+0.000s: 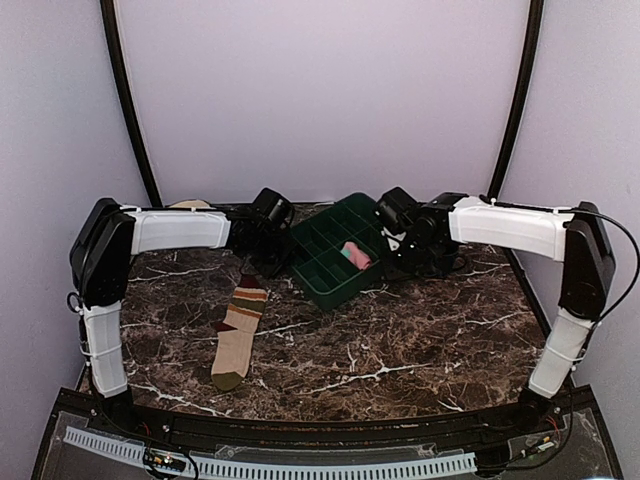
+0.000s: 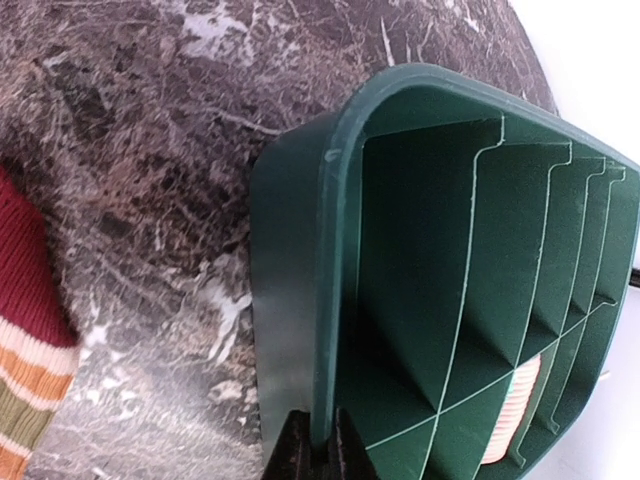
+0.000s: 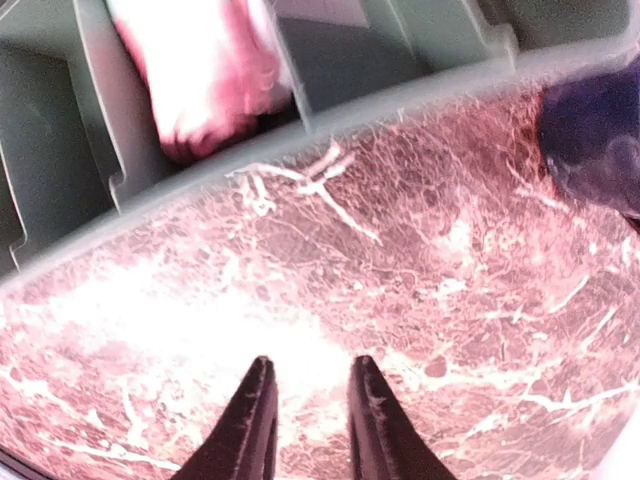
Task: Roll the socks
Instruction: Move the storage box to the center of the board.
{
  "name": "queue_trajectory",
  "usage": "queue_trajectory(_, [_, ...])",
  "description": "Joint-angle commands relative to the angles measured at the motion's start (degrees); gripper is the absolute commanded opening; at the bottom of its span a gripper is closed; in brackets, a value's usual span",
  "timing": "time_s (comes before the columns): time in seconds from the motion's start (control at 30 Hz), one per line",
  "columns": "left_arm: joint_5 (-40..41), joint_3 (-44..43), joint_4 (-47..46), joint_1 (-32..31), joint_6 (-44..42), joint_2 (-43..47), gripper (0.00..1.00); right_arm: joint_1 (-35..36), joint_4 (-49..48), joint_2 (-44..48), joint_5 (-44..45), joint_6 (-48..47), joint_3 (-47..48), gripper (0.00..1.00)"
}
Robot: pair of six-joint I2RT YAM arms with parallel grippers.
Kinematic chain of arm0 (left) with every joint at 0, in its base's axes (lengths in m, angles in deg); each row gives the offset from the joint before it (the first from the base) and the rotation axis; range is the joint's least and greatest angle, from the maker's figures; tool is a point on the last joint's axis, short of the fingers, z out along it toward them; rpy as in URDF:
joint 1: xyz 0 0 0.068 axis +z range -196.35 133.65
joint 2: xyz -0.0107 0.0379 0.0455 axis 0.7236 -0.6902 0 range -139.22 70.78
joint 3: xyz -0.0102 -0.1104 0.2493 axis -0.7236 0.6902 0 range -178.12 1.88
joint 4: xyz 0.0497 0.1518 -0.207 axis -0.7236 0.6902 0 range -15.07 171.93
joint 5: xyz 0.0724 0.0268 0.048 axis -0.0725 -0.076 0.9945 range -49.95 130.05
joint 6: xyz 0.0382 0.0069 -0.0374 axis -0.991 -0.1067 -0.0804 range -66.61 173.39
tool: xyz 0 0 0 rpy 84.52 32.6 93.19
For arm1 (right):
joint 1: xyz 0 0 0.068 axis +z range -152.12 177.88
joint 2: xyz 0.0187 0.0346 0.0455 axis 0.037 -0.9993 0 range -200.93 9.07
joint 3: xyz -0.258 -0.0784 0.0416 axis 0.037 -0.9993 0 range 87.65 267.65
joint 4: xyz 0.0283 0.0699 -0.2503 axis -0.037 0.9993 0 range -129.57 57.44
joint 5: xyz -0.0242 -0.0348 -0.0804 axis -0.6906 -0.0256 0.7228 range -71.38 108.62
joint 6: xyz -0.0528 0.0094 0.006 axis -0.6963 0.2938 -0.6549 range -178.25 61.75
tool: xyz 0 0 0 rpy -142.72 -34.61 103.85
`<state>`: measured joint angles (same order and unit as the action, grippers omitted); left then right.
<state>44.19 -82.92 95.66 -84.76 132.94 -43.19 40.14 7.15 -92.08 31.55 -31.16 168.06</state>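
I am pinching the left wall of the green divided tray (image 1: 335, 290) with the left gripper (image 2: 320, 445), jaws shut on its rim. The right gripper (image 3: 311, 372) is hovering part open and empty over the marble table (image 1: 420, 340), just outside the tray. The pink sock (image 1: 356, 255) is sitting rolled in a compartment. The striped sock (image 1: 238, 332) is lying flat beside the left gripper, cuff toward the tray, toe toward the bases, so I am judging the left arm nearer.
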Motion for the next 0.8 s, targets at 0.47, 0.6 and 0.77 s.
queue_trajectory(0.47, [2.1, -4.0, -2.5, 2.8, 0.0, -5.7, 0.34, -2.9, -12.5, -23.2, -6.5, -4.5, 19.4, 0.17])
queue_trajectory(0.6, [3.6, -7.5, -1.3, 2.8, -4.9, -4.3, 0.38, -3.0, -13.6, -26.1, -7.7, -4.9, 23.0, 0.17])
queue_trajectory(0.77, [8.5, -4.7, -3.0, 2.8, -10.3, 2.7, 0.60, -3.1, -14.4, -28.9, -9.4, -5.3, 27.4, 0.19])
